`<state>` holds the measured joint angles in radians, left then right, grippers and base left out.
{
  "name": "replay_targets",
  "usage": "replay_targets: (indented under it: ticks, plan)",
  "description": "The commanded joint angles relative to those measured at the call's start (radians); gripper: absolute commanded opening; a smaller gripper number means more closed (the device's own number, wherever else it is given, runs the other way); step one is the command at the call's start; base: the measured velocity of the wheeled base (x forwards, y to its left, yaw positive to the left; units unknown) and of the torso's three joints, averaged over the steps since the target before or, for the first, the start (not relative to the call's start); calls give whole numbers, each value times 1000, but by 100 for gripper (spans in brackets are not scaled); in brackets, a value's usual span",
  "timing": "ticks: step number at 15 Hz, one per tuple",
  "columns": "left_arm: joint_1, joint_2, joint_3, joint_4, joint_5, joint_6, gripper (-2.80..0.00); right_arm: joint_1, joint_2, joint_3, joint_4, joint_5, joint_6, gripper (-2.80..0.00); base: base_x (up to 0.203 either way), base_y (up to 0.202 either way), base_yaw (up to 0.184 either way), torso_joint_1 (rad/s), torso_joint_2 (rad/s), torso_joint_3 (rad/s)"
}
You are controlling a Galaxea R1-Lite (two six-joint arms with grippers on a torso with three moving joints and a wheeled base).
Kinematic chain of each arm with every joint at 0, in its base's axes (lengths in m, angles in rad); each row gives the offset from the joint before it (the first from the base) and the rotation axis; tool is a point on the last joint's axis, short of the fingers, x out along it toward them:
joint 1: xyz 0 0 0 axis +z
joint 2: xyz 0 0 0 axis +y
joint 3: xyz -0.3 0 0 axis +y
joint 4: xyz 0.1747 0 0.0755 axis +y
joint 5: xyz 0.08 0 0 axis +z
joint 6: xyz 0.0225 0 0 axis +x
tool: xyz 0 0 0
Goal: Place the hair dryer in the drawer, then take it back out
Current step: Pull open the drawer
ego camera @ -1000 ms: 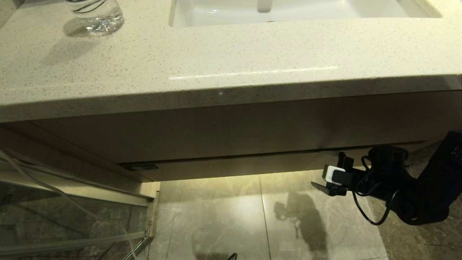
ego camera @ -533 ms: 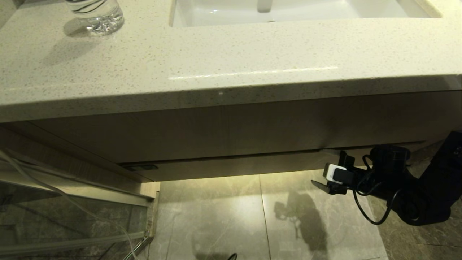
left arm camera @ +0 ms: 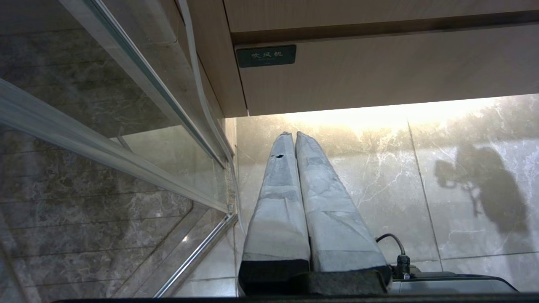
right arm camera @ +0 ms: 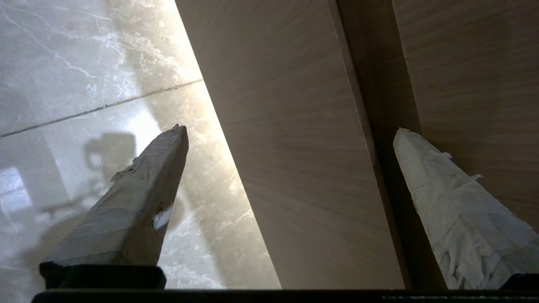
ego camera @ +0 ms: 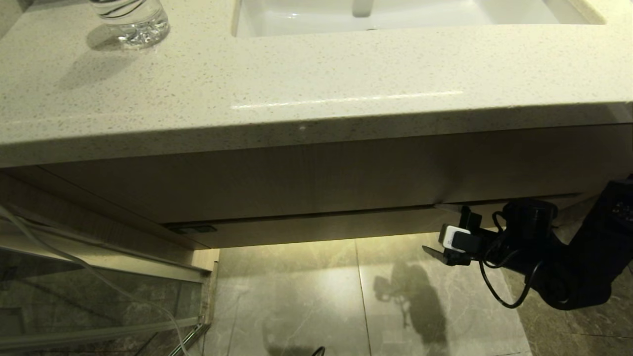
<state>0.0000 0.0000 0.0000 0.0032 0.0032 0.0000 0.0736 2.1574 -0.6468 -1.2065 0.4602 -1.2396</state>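
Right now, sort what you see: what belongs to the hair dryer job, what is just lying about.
For the job:
- drawer, shut, its narrow front strip under the counter
- right gripper, open, straddling that strip's right end
- hair dryer: not in view

Just about:
- water bottle
- sink
- left gripper, shut, parked low above the floor

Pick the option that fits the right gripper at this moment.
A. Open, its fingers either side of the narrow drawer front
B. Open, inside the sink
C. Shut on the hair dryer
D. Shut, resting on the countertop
A: in the right wrist view the right gripper stands wide open with the drawer front strip between its fingers, nothing held.
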Motion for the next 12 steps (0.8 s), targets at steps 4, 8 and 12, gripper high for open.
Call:
replay_targets:
  ticks: [4, 8, 12]
  plan:
    - [0, 0, 0, 0, 0, 0, -280, 6, 21, -9, -7, 0, -9, 0, 0, 0, 0, 0, 0, 0]
    - [0, 0, 0, 0, 0, 0, -280, 6, 34, -13, -7, -14, -12, 0, 0, 0, 0, 0, 0, 0]
    - [0, 0, 0, 0, 0, 0, -280, 8, 56, -28, -7, -25, -8, 0, 0, 0, 0, 0, 0, 0]
